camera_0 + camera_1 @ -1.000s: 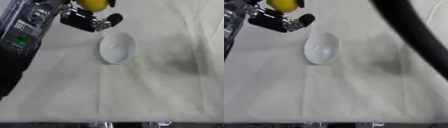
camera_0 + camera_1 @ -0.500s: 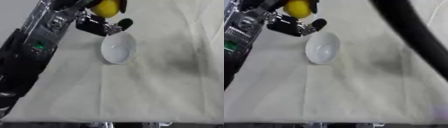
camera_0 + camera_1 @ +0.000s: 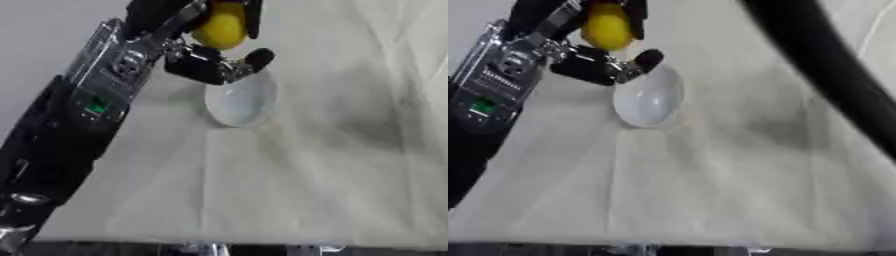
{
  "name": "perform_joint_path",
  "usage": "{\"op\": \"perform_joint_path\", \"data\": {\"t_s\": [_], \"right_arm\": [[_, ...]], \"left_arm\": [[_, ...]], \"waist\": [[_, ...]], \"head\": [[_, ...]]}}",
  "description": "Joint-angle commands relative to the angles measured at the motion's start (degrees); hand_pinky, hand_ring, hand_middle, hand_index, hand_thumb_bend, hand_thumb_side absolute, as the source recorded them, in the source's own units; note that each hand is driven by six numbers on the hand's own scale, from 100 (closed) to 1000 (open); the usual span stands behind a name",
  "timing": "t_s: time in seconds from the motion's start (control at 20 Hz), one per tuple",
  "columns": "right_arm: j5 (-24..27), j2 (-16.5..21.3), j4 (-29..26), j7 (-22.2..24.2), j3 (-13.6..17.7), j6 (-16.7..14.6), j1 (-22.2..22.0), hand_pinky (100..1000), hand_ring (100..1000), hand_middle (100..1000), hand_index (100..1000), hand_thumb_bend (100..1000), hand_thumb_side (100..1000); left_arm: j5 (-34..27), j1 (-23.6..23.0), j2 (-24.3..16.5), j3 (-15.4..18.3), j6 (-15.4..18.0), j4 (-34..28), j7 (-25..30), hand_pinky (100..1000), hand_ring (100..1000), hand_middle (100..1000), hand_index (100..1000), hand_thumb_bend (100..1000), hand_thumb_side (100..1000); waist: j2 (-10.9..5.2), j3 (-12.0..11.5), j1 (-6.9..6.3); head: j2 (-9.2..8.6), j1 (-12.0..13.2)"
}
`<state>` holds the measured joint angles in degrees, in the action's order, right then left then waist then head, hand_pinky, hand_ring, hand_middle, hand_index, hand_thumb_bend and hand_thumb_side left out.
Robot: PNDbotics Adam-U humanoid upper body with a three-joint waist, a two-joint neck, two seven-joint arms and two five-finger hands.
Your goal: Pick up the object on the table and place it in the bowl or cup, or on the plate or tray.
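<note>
My left hand (image 3: pixel 210 62) reaches in from the lower left, its fingers curled round a yellow lemon-like object (image 3: pixel 219 30). It holds the object above the far left rim of a white bowl (image 3: pixel 241 100) standing on the white cloth. The thumb tip (image 3: pixel 260 57) hangs over the bowl's far edge. The bowl looks empty. A black cable or strap close to the lens crosses the right eye view; my right hand is out of sight.
A white cloth (image 3: pixel 332 165) covers the table, with folds at the far right and a darker patch (image 3: pixel 372 127) right of the bowl. The table's front edge runs along the bottom.
My left hand has lowered the yellow object a little towards the bowl's far left rim.
</note>
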<state>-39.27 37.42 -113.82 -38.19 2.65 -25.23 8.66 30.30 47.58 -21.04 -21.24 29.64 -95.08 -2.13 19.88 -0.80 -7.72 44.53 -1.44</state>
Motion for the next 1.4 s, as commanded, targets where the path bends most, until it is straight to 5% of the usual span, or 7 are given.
{"op": "perform_joint_path", "data": {"t_s": [0.05, 0.8, 0.95, 1.05, 1.2, 1.4], "right_arm": [[0.4, 0.8, -0.8, -0.1, 0.3, -0.3, 0.7, 203, 541, 697, 710, 100, 923], [0.4, 0.6, -0.8, 0.0, 0.3, -0.3, 0.6, 200, 540, 698, 711, 100, 921], [0.3, 0.5, -0.8, 0.0, 0.3, -0.3, 0.6, 199, 539, 697, 711, 100, 921], [0.3, 0.5, -0.8, 0.0, 0.3, -0.4, 0.6, 199, 539, 697, 711, 100, 920], [0.3, 0.5, -0.8, 0.0, 0.3, -0.4, 0.6, 198, 539, 697, 712, 100, 920], [0.3, 0.5, -0.8, 0.0, 0.3, -0.4, 0.6, 198, 539, 698, 712, 100, 920]], "left_arm": [[-0.9, 0.1, 0.3, 0.1, 0.0, -0.2, -0.9, 100, 100, 100, 173, 144, 100], [-1.5, -1.4, 1.4, -0.7, 1.0, 1.8, -1.4, 100, 123, 131, 236, 165, 100], [-1.0, -1.6, 1.3, -0.9, 1.7, 2.4, -1.2, 100, 368, 371, 458, 312, 100], [-0.3, -1.8, 1.3, -1.2, 2.6, 2.9, 0.0, 251, 455, 464, 547, 387, 100], [0.1, -1.9, 1.3, -1.2, 3.5, 3.5, 1.4, 283, 474, 494, 588, 414, 100], [0.1, -2.0, 1.5, -1.2, 4.3, 4.0, 2.4, 405, 558, 594, 770, 505, 130]], "waist": [[-0.86, -0.1, 0.52], [-0.51, -0.5, 0.48], [-0.39, -0.5, 0.39], [-0.33, -0.5, 0.32], [-0.26, -0.5, 0.24], [-0.20, -0.6, 0.15]], "head": [[-0.42, 0.5], [-0.42, 0.3], [-0.42, 0.2], [-0.42, 0.2], [-0.42, 0.1], [-0.42, 0.0]]}}
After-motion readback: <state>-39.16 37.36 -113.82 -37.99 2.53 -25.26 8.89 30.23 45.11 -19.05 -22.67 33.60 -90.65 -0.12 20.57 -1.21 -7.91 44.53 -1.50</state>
